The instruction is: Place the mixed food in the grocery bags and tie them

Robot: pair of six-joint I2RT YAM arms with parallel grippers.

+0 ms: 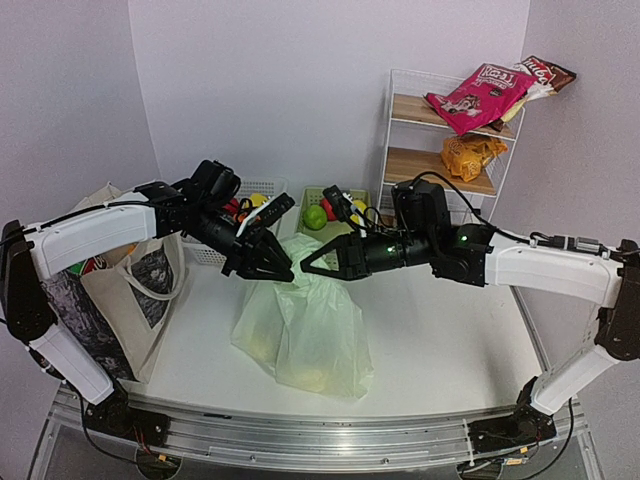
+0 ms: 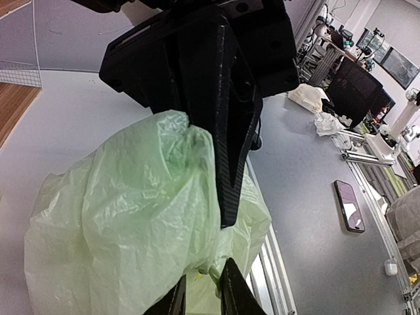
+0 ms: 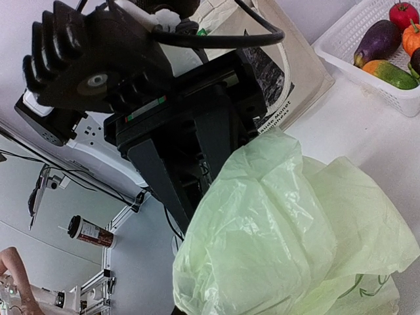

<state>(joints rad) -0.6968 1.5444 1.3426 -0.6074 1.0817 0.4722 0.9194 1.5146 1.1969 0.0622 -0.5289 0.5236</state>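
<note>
The right pincer (image 1: 306, 268) clenched the bunched top of the pale-green plastic bag (image 1: 300, 335); the left pincer (image 1: 270, 272) sat just beside it, grip impossible to tell

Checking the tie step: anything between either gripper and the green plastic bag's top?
Nothing visible. The left gripper and right gripper both sit at the gathered top of the pale-green plastic bag, facing each other; only the bag's own film lies between them.

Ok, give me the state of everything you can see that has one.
plastic bag: on the table, top bunched, no knot visible
canvas tote: standing
left gripper: slightly open around bag's top
right gripper: shut at bag's top
</note>
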